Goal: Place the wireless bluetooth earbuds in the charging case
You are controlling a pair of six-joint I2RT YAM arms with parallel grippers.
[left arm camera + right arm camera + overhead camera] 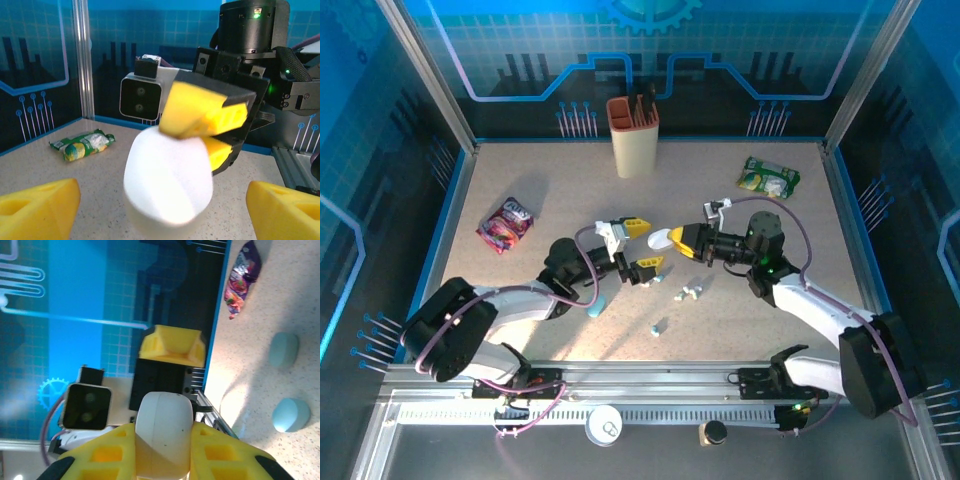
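1. Grip state. The right gripper [670, 240] is clamping its two yellow fingers [107, 455] on the white charging case [658, 238]. One finger is pressing on each side of the rounded shell. The case is hanging clear of the table [550, 180], above its middle area.

2. Opposing hand. The left gripper [642, 247] is facing the right gripper from just beside it. Its yellow fingers [40, 210] are standing wide apart and gripping nothing. In the left wrist view the case is sitting between and ahead of these fingers, touching neither.

3. Task parts. The earbuds [690, 293] are lying loose on the table as a small white cluster. They are sitting near the grippers, on the side toward the arm bases, and apart from the case. Two pale blue pebble-shaped pieces [284, 349] are resting on the table near the left arm, apart from each other.

4. Printed matter. A purple snack bag [506, 222] is lying at the left of the table. Its bright lettering is appearing too small and blurred to read. A green packet [768, 177] is lying at the far right. It is showing yellow and white printing, which is likewise unreadable. A beige holder [633, 140] is standing upright at the far edge with dark handles sticking out of it. The back wall panel [650, 40] is displaying a gear outline and circuit-style lines.
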